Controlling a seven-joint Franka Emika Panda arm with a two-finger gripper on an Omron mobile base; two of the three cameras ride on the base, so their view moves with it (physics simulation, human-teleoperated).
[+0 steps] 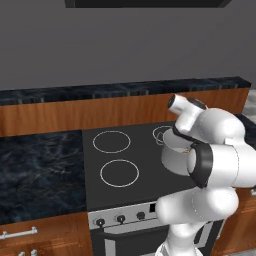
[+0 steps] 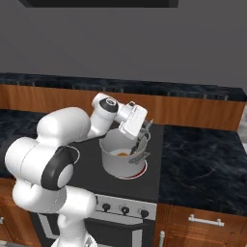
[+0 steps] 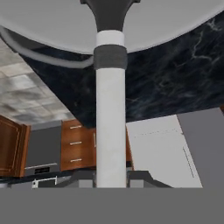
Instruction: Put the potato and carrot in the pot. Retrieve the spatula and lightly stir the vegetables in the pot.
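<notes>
Two dark fingertips (image 3: 83,176) clench the spatula's (image 3: 110,127) pale handle, so the gripper (image 2: 141,138) holds it tilted into the pot (image 2: 114,163). The pot sits on the stove's (image 2: 149,179) near right burner, something orange (image 2: 122,154), perhaps the carrot, inside

A black glass stovetop (image 1: 130,170) with white burner rings sits between two stretches of dark marbled desk (image 1: 40,170), over wooden cabinet fronts. On the stovetop's near right burner, which glows red, stands a silver-grey pot (image 2: 120,159), with something orange lying inside it.
</notes>
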